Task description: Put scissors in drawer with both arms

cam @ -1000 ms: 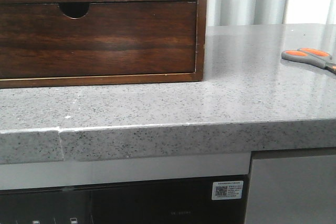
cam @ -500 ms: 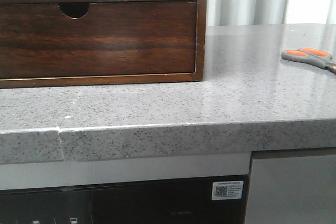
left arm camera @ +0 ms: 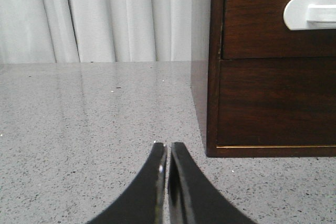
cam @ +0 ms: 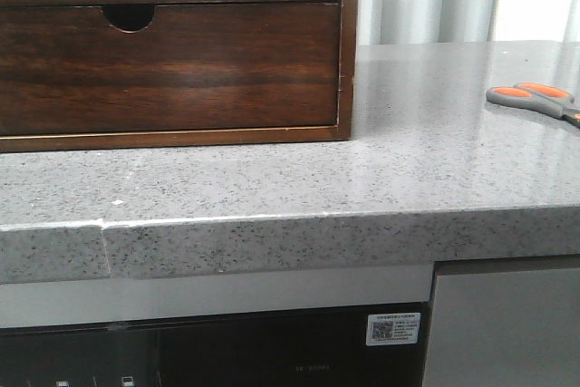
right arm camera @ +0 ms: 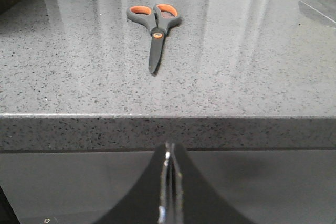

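Grey-handled scissors (right arm camera: 154,27) with orange-lined loops and shut blades lie flat near the worktop's (cam: 272,188) right edge. Left gripper (left arm camera: 167,153) and right gripper (right arm camera: 169,156): fingers pressed together, holding nothing.

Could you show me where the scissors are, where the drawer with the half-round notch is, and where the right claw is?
scissors (right arm camera: 154,24): right wrist view, near the orange pivot.
notched drawer (cam: 172,65): front view, middle of its wooden front.
right claw (right arm camera: 169,153): right wrist view, at the closed fingertips.
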You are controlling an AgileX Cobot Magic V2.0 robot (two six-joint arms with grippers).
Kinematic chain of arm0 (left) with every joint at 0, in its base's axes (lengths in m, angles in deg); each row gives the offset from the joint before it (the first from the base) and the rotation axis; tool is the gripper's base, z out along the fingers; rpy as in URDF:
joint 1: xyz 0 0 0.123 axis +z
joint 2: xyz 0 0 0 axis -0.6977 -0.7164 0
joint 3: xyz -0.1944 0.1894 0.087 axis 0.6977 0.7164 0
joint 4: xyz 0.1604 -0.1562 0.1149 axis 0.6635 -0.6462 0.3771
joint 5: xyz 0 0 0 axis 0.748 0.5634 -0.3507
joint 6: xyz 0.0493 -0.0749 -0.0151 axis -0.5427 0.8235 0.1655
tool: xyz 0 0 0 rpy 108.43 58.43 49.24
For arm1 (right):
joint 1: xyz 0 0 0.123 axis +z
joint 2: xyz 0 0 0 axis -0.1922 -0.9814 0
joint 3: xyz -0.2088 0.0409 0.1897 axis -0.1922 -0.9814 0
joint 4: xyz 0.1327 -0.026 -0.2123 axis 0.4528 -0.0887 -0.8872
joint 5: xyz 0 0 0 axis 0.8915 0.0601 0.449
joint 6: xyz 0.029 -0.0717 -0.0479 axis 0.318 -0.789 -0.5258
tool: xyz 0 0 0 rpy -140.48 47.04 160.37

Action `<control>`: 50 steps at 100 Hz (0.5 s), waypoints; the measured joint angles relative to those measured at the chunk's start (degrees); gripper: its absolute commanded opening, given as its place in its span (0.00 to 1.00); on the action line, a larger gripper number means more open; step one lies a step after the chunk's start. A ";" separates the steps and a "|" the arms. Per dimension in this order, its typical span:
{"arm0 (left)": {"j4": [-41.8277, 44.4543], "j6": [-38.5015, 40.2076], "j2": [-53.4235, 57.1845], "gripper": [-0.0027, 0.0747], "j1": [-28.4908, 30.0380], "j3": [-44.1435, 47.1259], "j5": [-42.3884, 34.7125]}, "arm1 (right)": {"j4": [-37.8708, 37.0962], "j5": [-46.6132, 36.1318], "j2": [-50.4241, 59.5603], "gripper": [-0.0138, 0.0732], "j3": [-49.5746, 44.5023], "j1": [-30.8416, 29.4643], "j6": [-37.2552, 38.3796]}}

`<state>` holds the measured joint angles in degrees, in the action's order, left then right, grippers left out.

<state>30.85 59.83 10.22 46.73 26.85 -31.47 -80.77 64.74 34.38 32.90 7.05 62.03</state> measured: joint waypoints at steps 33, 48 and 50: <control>0.00 0.00 0.00 0.01 0.00 0.00 0.00 | 0.00 0.00 0.00 0.08 0.00 0.00 0.00; 0.00 0.00 0.00 0.01 0.00 0.00 4.73 | 0.00 -0.03 0.00 0.08 0.00 0.00 0.00; 0.00 0.00 0.00 0.01 0.00 0.00 5.82 | 0.00 -0.03 0.00 0.08 0.00 0.00 0.00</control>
<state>30.85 59.83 10.22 46.73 26.85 -25.65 -80.77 64.72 34.38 32.90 7.05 62.03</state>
